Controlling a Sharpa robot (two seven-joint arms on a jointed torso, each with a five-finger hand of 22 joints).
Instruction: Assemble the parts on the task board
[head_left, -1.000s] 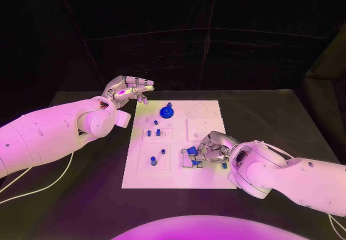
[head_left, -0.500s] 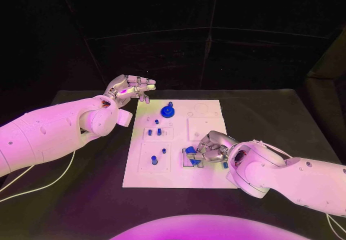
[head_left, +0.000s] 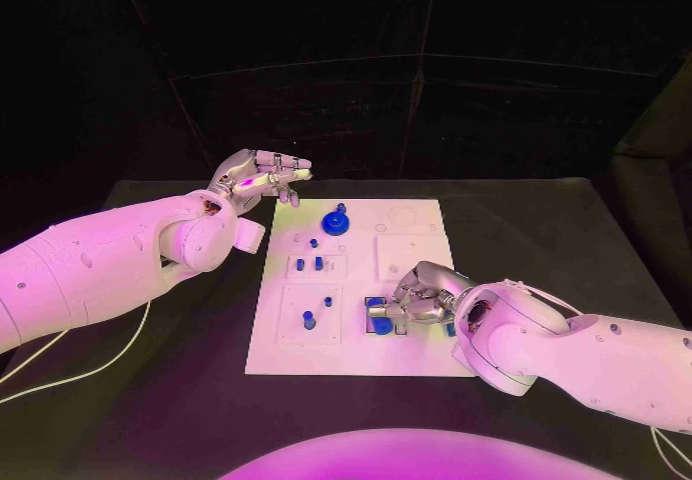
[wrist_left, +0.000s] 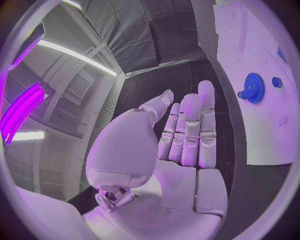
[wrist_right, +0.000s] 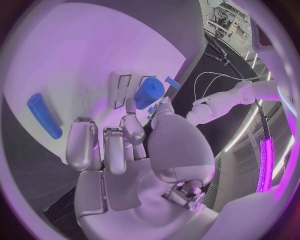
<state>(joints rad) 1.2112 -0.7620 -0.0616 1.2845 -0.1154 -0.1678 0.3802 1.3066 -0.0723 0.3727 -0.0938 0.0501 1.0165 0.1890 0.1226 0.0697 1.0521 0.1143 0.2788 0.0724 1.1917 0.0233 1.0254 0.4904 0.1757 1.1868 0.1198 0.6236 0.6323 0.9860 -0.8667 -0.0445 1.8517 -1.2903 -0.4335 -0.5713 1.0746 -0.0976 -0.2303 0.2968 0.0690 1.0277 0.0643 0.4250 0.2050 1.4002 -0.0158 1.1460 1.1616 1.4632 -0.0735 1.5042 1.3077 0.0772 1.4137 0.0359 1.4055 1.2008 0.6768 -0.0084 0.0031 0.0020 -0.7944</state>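
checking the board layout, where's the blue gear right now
In the head view the blue gear stands at the task board's far left corner, just right of the raised left hand.

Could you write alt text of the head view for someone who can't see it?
The right hand holds a blue part over the near right of the white task board on a black table. The left hand hovers empty beyond the board's far left corner, near a blue gear.
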